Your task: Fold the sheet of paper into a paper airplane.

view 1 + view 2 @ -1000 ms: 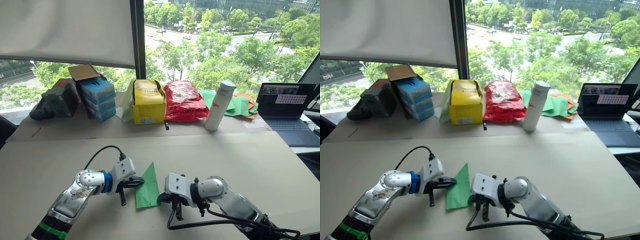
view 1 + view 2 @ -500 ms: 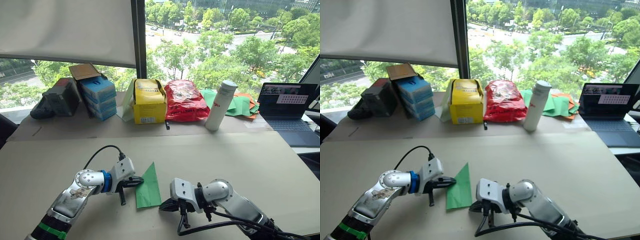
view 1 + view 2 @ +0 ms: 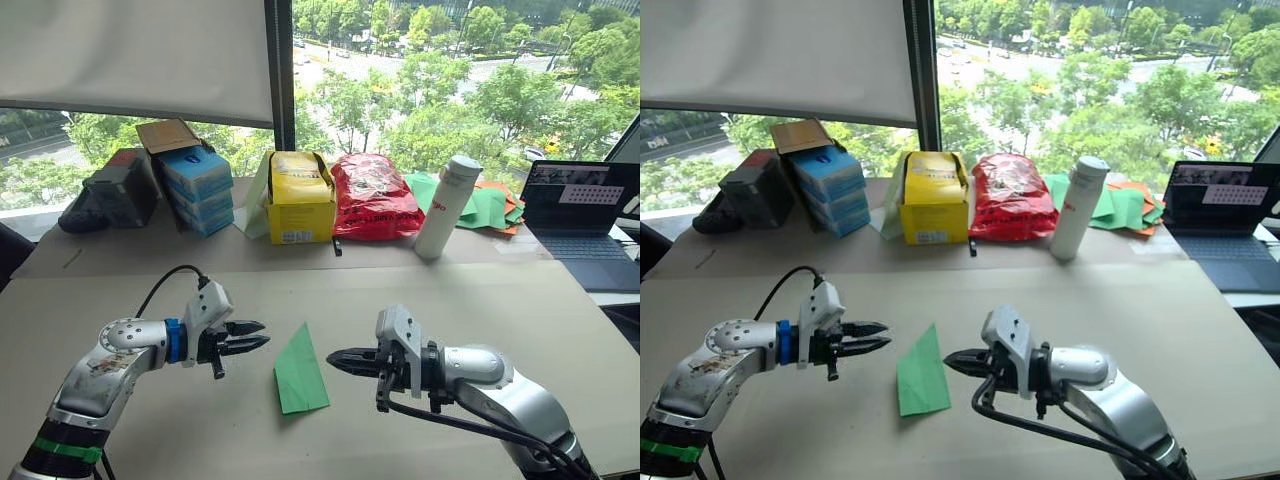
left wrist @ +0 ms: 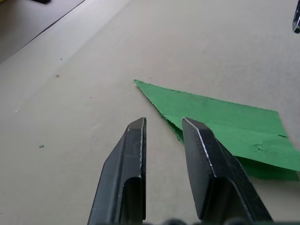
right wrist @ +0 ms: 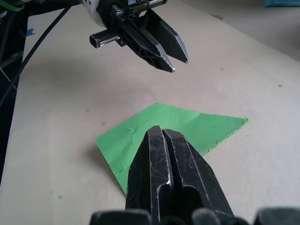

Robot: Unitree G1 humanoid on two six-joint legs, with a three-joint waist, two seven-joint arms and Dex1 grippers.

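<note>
Green paper airplane lies flat, a pointed wedge; left end effector released, right end effector clenched empty

Bright green sheet of paper — yellow box, red bag

yellow box, red bag, white bottle, laptop, blue boxes along window

**Head pair high, wrist cameras low**

Both eye views look forward and down across the surface toward the window. Each wrist camera sits close behind its tool, facing the other; both share the green paper airplane between them.
</note>
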